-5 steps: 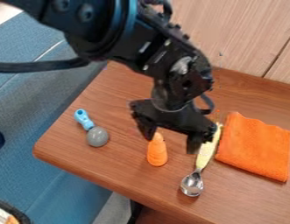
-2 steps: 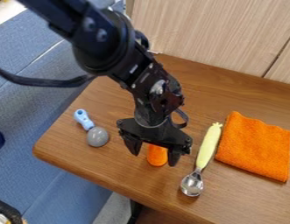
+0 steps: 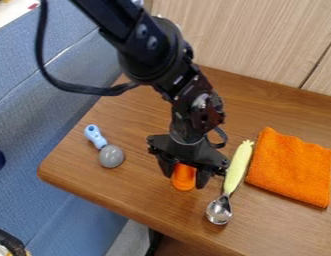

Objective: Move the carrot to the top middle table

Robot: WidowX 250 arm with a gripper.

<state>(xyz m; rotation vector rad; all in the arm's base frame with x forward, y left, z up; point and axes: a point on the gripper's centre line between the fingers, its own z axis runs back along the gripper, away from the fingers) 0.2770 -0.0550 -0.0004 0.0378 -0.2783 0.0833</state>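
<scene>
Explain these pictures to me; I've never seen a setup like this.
The black machine is a robot arm. It comes in from the top edge, and the two-fingered part at its lower end is the gripper, its hand. One fixed camera takes every picture, looking down at a slant on a wooden table.

The gripper's fingers stand on either side of an orange carrot and look closed on it; I can't tell whether it is lifted. Left of it in the picture lies a blue-handled tool with a grey ball end. To the right are a yellow-handled spoon and an orange cloth.
</scene>
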